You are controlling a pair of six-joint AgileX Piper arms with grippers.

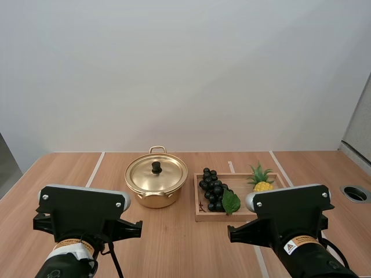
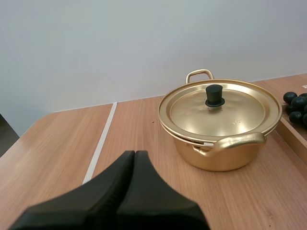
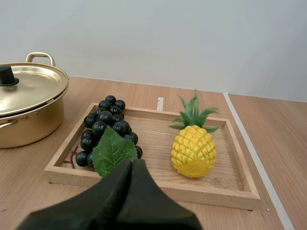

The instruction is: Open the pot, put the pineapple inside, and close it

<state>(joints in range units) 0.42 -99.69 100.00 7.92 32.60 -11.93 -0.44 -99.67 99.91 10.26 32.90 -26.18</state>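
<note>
A gold pot [image 1: 156, 191] with two handles stands mid-table, its lid [image 1: 156, 174] on, a black knob [image 1: 156, 167] on top. To its right a wooden tray [image 1: 202, 215] holds a small yellow pineapple [image 1: 262, 182] with green leaves. The pot [image 2: 225, 153] lies ahead of my left gripper [image 2: 135, 154], which is shut on nothing. My right gripper [image 3: 132, 163] is shut too, short of the tray's near rim [image 3: 158, 188], the pineapple [image 3: 193, 149] just beyond. Both arms sit at the table's near edge, apart from everything.
A bunch of dark grapes [image 1: 213, 190] with a green leaf [image 1: 231, 202] lies in the tray's left half. A round cable hole [image 1: 355, 193] sits in the table at far right. White seams run along the wooden tabletop [image 1: 75, 174].
</note>
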